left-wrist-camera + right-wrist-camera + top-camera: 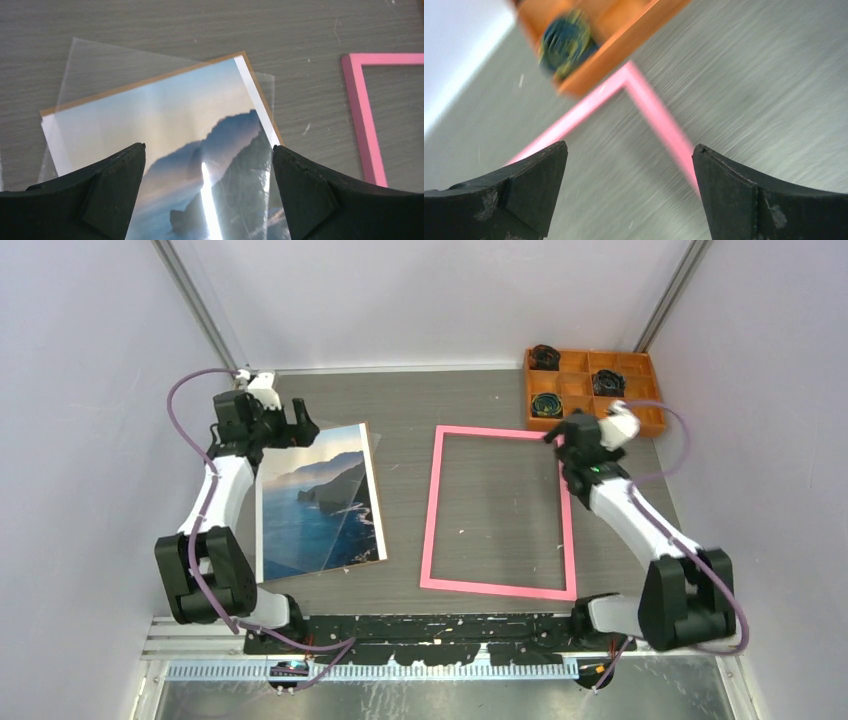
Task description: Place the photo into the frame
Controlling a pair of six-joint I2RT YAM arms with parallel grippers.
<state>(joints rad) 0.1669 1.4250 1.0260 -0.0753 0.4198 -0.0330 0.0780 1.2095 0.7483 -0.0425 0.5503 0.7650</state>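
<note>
The photo (318, 502), a blue seascape with dark mountains, lies flat on the left of the table on a brown backing board (150, 80). A clear plastic sheet (100, 60) lies askew over them. My left gripper (302, 423) hovers open over the photo's far end, and in the left wrist view the photo (165, 125) shows between the fingers of the left gripper (208, 147). The pink frame (428, 530) lies empty at the centre-right. My right gripper (556, 436) hangs open above its far right corner, the frame (649, 100) showing blurred ahead of the right gripper (630, 146).
An orange compartment tray (590, 352) with dark round items stands at the back right, just beyond the frame's far corner, and also fills the top of the right wrist view as the tray (624, 47). White walls enclose the table on three sides. Frame corner (362, 115) lies right of the photo.
</note>
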